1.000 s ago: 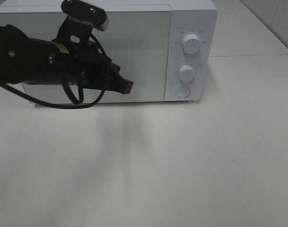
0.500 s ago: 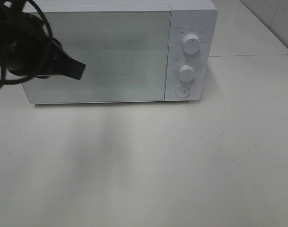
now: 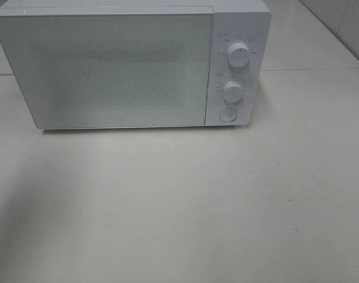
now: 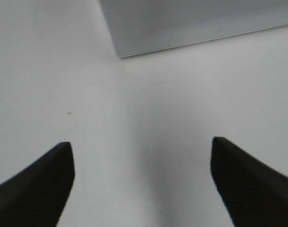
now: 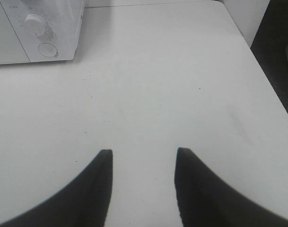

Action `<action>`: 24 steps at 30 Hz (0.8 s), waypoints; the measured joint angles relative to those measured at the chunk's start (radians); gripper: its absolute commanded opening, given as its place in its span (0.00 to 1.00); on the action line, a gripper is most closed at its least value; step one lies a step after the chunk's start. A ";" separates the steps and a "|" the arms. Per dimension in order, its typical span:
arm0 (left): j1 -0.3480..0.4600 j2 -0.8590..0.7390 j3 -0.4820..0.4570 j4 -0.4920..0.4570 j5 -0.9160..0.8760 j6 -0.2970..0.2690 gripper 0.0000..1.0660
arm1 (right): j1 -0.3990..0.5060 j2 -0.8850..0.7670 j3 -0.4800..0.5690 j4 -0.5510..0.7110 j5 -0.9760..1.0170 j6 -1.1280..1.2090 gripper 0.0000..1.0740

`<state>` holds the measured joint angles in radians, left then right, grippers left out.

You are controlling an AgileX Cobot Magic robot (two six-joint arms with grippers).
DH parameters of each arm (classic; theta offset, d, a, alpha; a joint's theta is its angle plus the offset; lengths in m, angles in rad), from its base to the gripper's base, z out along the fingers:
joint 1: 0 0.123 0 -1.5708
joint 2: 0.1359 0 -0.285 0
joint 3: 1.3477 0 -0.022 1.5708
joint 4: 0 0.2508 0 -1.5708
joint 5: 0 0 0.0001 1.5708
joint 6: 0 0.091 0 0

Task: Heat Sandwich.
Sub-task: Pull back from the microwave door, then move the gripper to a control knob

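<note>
White tabletop (image 3: pixel 179 200) bears closed microwave (image 3: pixel 120 65); left fingers (image 4: pixel 35 189), right fingers (image 5: pixel 87 198) apart, empty.

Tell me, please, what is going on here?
Nothing is being handled right now. The microwave stands with its door shut on the white table, and no sandwich is in view. The left hand is open and empty near the microwave's corner; the right hand is open and empty over bare table.
</note>
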<state>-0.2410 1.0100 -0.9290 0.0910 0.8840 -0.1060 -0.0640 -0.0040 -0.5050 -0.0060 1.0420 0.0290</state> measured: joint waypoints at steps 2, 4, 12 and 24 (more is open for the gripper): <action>0.026 -0.029 0.000 0.000 0.026 0.000 0.86 | 0.000 0.000 0.000 0.000 0.000 0.000 0.40; 0.067 -0.096 0.015 0.001 0.060 0.000 0.86 | 0.000 0.000 0.000 0.000 0.000 0.000 0.40; 0.140 -0.443 0.172 -0.005 0.165 0.000 0.86 | 0.000 0.000 0.000 0.000 0.000 0.000 0.40; 0.143 -0.890 0.345 -0.017 0.259 -0.012 0.85 | 0.000 0.000 0.000 0.000 0.000 0.000 0.40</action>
<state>-0.0980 0.1200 -0.5840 0.0740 1.1430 -0.1180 -0.0640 -0.0040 -0.5050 -0.0060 1.0420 0.0290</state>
